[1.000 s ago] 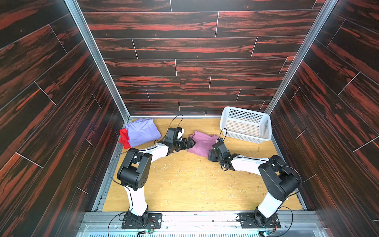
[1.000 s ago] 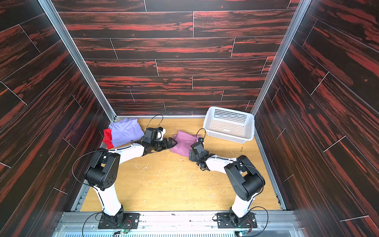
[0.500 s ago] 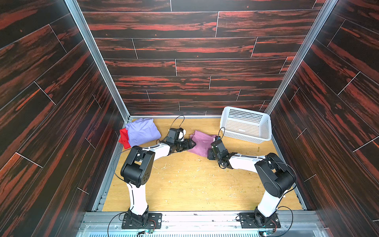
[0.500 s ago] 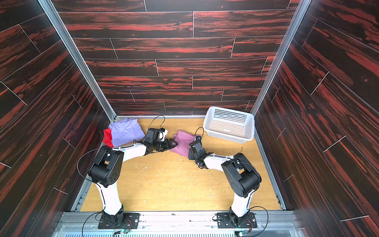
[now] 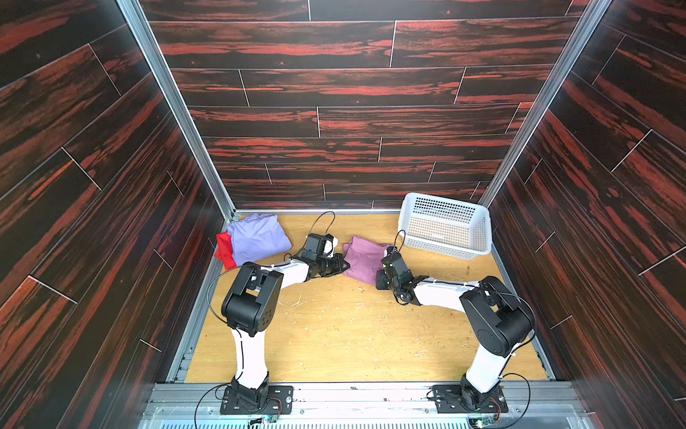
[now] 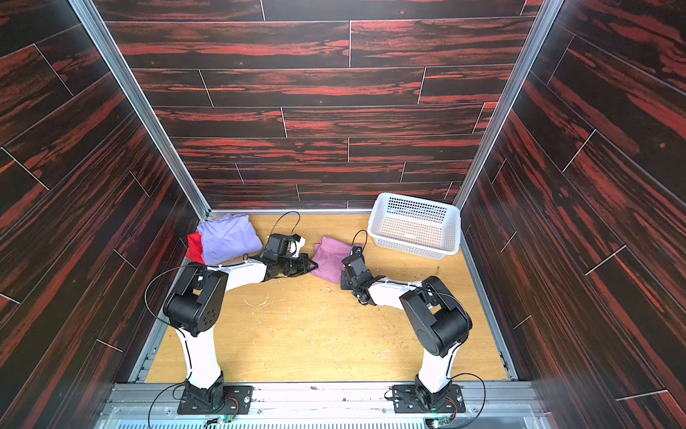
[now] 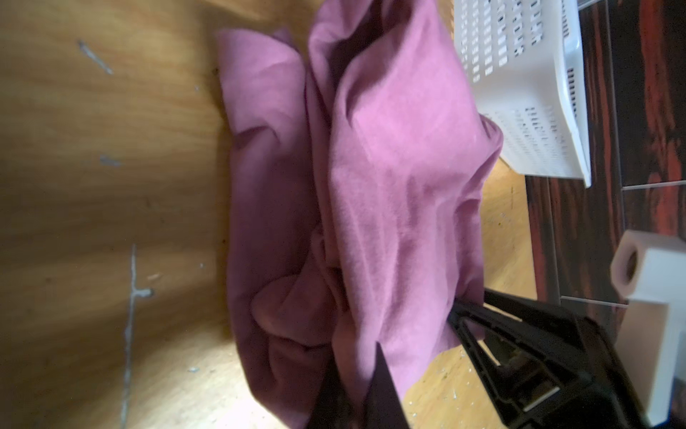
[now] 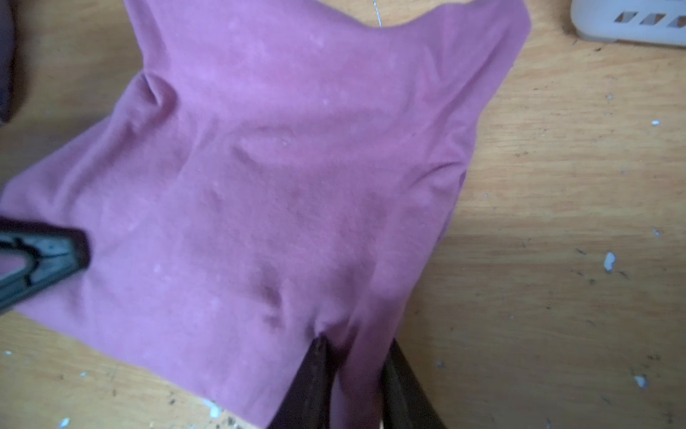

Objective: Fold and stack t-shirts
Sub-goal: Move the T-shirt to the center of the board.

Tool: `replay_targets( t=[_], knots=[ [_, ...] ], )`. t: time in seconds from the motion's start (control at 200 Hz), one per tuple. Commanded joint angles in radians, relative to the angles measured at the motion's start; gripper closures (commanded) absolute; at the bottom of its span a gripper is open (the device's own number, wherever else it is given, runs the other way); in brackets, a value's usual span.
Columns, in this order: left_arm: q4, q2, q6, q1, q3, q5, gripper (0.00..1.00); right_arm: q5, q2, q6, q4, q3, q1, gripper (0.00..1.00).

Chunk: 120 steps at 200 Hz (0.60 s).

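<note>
Beside the white perforated plastic basket (image 5: 445, 237), the left gripper (image 7: 415, 334) and right gripper (image 8: 356, 345) pinch edges of the pink-mauve cloth t-shirt (image 5: 362, 260); bare wooden floor (image 5: 352, 334) adjoins.

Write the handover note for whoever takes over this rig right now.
Left gripper: shut on the pink-mauve t-shirt, at its left side.
Right gripper: shut on the same shirt, at its right side.
That shirt lies bunched on the table beside the white basket. The lavender t-shirt lies on the red t-shirt in the far left corner.
Done: two shirts stacked.
To do: finish folding the pink-mauve one and add it to the stack.
</note>
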Motion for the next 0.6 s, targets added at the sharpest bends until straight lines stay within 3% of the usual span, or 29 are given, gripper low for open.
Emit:
replay_targets(
  t=[0.0, 0.205, 0.596],
  knots=[
    [-0.030, -0.013, 0.024, -0.003, -0.030, 0.014, 1.00, -0.013, 0.007, -0.008, -0.021, 0.005, 0.005, 0.78],
    [-0.042, -0.035, 0.016, -0.011, -0.108, 0.021, 1.00, -0.028, -0.011, 0.001, -0.071, -0.004, 0.011, 0.84],
    [-0.116, -0.165, 0.036, -0.057, -0.299, -0.023, 1.00, 0.001, -0.107, 0.062, -0.244, -0.069, 0.126, 0.85]
  ],
)
